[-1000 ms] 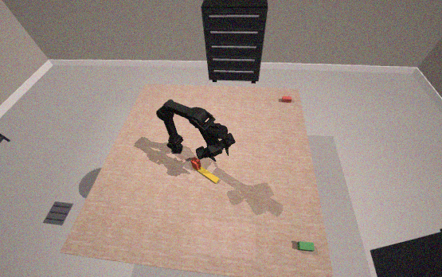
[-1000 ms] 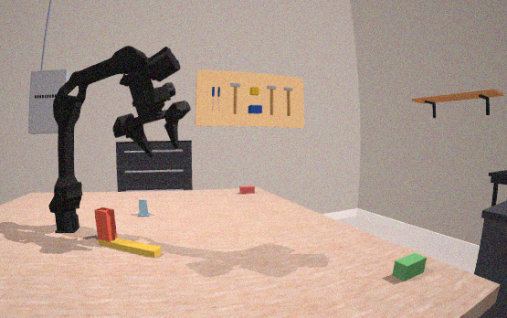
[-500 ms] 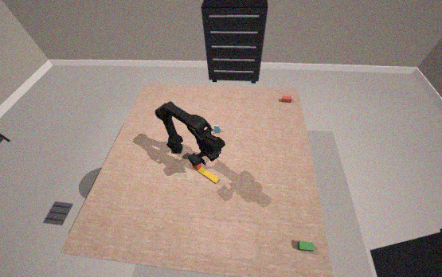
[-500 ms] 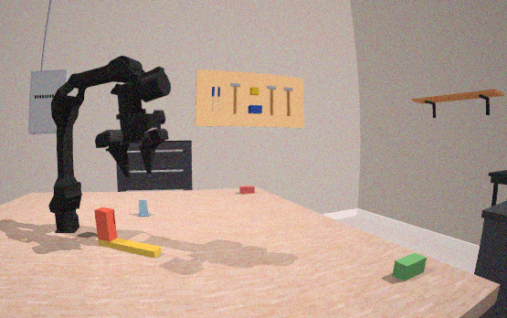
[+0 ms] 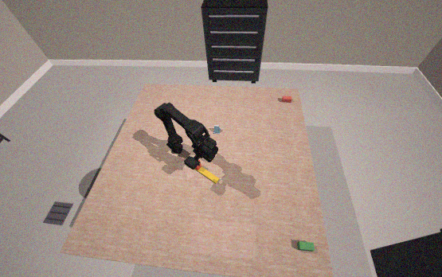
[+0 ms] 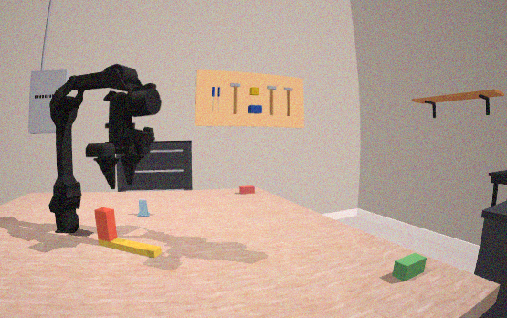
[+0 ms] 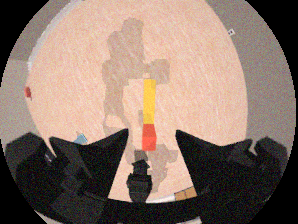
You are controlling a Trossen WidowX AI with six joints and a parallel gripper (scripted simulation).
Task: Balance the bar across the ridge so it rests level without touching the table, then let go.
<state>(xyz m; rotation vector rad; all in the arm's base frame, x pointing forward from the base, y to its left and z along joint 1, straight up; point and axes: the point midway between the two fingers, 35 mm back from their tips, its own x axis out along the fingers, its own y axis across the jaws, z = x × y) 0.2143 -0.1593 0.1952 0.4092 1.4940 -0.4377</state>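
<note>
Fingers apart, empty, pointing down above red block, probably to lift yellow bar, block and all, for balancing.

Exterior view: block on bar's left end, ridge behind, two other blocks rightward

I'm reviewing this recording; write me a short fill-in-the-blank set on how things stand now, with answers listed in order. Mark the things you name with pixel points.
1. The yellow bar (image 5: 209, 174) (image 6: 132, 247) (image 7: 149, 100) lies on the ____.
2. The upright block at one end of the bar is colored ____.
3. The pincer (image 5: 196, 164) (image 6: 121, 186) (image 7: 152, 132), above that block, has its fingers ____, not closed.
4. The block nearest the table corner at the right of the exterior view is colored ____.

Missing words: table; red; apart; green.
</note>
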